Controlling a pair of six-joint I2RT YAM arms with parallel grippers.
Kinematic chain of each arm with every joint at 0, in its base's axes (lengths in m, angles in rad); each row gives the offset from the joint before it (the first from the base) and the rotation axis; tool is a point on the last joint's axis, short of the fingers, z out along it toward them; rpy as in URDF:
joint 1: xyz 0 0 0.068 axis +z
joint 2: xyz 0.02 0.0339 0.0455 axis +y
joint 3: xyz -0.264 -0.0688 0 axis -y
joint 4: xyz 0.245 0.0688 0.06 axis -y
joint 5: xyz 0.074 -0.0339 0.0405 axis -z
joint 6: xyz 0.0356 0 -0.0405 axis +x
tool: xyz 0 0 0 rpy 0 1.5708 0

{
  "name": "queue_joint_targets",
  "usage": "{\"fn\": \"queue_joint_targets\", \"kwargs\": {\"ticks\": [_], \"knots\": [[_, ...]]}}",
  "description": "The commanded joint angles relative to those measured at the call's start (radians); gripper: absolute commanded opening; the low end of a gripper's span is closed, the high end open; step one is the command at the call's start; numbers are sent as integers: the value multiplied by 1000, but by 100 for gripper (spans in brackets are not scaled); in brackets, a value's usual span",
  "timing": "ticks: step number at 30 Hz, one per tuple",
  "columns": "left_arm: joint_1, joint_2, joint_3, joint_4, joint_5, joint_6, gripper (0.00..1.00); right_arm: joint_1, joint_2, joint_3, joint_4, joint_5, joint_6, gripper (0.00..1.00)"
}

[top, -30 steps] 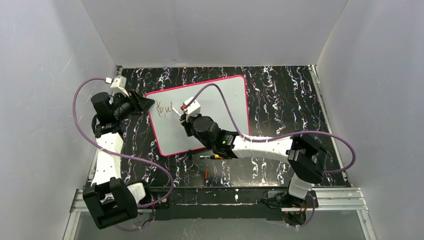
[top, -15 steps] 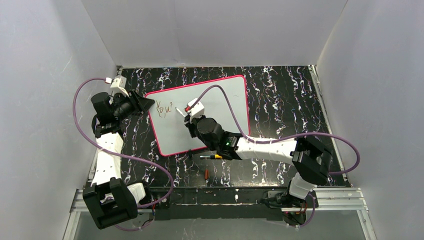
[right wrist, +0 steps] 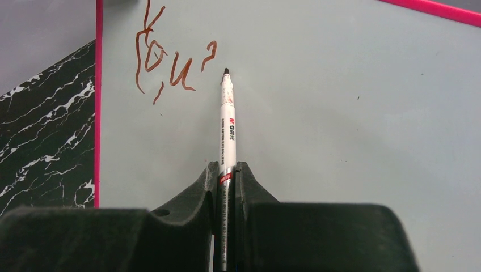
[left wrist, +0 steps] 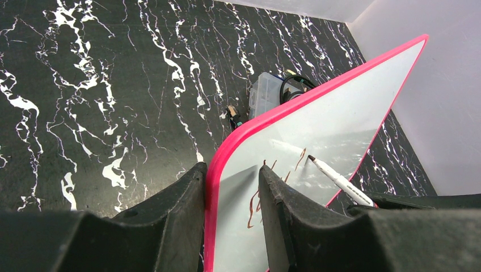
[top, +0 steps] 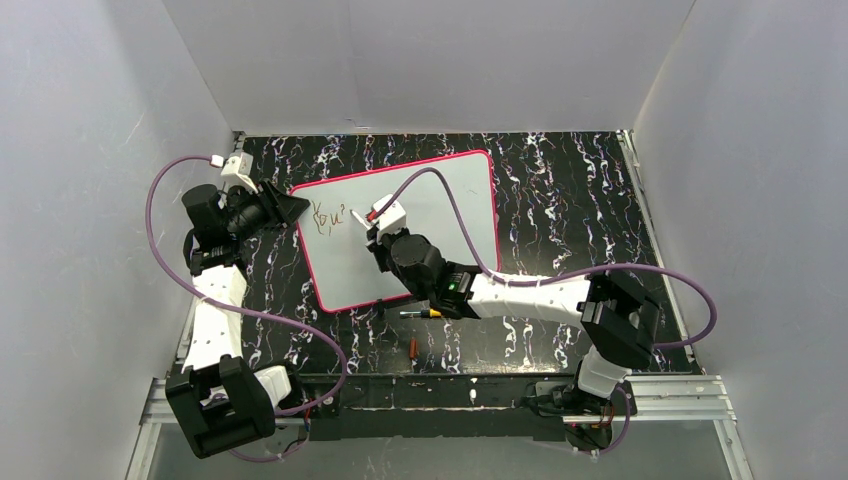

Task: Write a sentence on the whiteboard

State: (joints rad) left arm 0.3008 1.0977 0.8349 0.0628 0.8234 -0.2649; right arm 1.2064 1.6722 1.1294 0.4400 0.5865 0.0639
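Note:
The whiteboard [top: 450,200] is held up over the dark marbled table, white with a pink-red rim. Reddish-brown lettering [top: 330,217] sits near its far left corner; in the right wrist view it reads as a few loopy letters [right wrist: 164,68]. My right gripper [top: 372,232] [right wrist: 227,167] is shut on a white marker [right wrist: 227,124], whose dark tip is just right of the last stroke. My left gripper [top: 293,207] [left wrist: 231,168] straddles the board's far left corner [left wrist: 221,164], one finger against the rim and one on the white surface.
A loose pen [top: 420,313] lies on the table just below the board's near edge, with a small red cap [top: 413,347] nearer the bases. A clear plastic box [left wrist: 265,93] sits behind the board's edge. Grey walls enclose three sides.
My right gripper has shifted the marker slightly to the right of the lettering, and a small hooked stroke now ends the writing. The left arm and the board have not moved.

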Motion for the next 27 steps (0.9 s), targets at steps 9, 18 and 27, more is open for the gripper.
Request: {"fn": "queue_joint_targets", "kwargs": {"ticks": [9,18,27], "knots": [[-12,-39,11,-14,49,2,36,2,-28,-25,13,58,38,1],[-12,-41,12,-15,49,2,36,7,-47,-72,0,14,80,1],[-14,-39,13,-15,49,3,36,15,-55,-72,-10,0,77,1]]}}
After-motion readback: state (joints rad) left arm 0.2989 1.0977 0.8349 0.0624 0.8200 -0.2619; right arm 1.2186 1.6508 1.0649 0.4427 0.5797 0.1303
